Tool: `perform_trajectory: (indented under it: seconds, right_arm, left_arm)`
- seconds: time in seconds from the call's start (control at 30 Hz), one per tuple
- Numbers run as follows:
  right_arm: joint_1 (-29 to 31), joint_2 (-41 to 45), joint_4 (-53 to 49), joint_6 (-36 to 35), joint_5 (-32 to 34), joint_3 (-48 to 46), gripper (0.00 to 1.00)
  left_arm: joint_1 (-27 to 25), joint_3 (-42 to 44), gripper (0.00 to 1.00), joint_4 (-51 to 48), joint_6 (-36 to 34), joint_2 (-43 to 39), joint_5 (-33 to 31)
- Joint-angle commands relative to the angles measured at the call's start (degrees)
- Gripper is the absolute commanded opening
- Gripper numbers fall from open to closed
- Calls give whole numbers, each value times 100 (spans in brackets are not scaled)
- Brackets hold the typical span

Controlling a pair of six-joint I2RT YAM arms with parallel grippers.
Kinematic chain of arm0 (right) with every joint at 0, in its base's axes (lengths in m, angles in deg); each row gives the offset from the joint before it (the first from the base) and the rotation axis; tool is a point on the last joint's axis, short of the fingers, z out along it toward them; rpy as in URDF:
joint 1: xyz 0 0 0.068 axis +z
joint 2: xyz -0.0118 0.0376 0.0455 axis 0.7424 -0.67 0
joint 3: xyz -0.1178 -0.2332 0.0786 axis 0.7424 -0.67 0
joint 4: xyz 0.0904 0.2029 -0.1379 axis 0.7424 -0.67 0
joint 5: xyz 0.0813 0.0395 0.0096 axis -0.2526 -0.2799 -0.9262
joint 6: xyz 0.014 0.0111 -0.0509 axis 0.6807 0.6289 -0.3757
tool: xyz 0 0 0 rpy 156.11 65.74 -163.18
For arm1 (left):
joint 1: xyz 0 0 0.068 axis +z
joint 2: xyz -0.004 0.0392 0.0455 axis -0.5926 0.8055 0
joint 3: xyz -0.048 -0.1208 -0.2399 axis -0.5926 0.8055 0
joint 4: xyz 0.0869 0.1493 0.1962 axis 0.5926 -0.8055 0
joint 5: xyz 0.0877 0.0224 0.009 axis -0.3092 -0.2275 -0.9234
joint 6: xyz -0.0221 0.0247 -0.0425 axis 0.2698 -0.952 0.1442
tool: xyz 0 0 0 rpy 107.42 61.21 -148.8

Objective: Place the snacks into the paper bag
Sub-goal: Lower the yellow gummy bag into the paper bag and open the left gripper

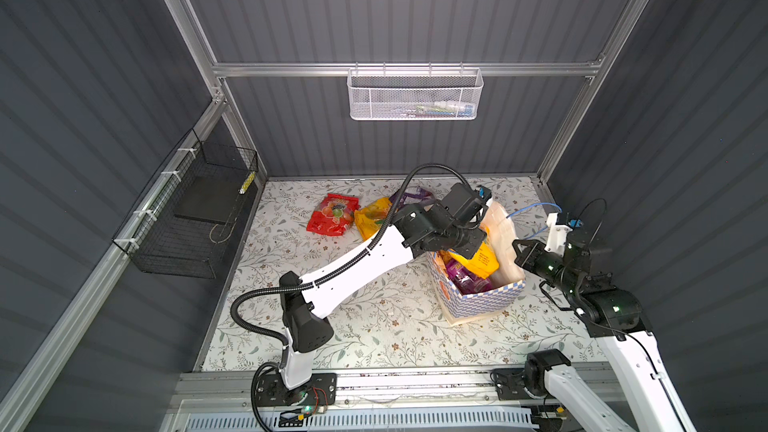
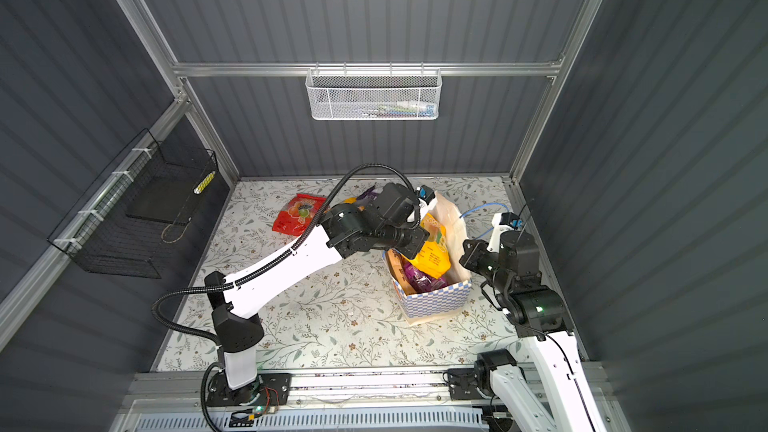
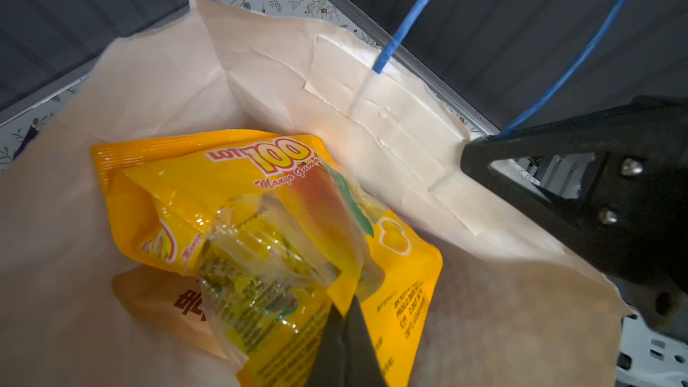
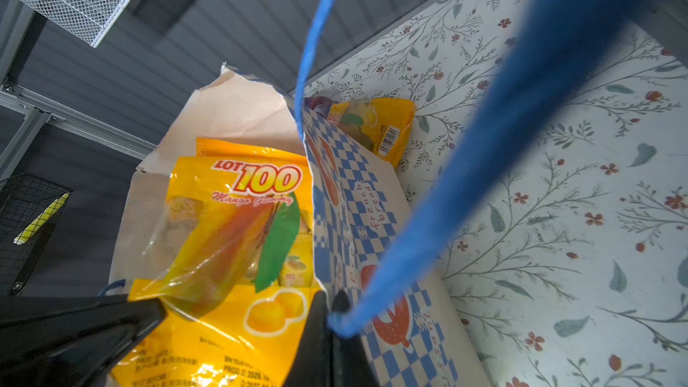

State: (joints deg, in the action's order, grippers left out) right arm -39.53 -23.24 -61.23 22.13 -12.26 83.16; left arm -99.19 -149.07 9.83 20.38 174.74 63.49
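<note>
The paper bag (image 1: 478,303) (image 2: 432,305) stands open on the right of the floral table in both top views. My left gripper (image 3: 350,305) (image 1: 468,245) reaches into its mouth, shut on a yellow mango gummy packet (image 3: 260,195) (image 1: 482,261) (image 4: 242,217). Under that packet lie a purple packet (image 1: 465,280) and a pale-orange pouch (image 3: 160,299) with Chinese characters. My right gripper (image 4: 329,305) (image 1: 519,249) is shut on the bag's rim beside the blue cord handle (image 4: 484,150). On the table left of the bag lie a red packet (image 1: 332,214), a yellow-orange packet (image 1: 370,218) and a purple packet (image 1: 415,194).
A white mesh basket (image 1: 413,95) hangs on the back wall. A black wire basket (image 1: 195,218) is fixed to the left wall. Grey walls and aluminium rails close in the table at the back and on both sides.
</note>
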Motion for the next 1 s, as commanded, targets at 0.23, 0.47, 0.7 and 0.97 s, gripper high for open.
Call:
perform_trajectory:
  seconds: [0.23,0.47,0.7,0.97]
  right_arm:
    - [-23,10,182,-7,-11,-83,0]
    - [-23,65,161,-21,4,-92,0]
    - [-23,65,155,-20,-2,-91,0]
    - [-23,103,164,11,29,-144,0]
  left_arm:
    - [-26,-352,0,463,46,170,-1095]
    - [170,-815,0,262,83,726,-1002]
    - [356,-832,0,173,140,929,-923]
    - [423,-873,31,133,163,742,-711]
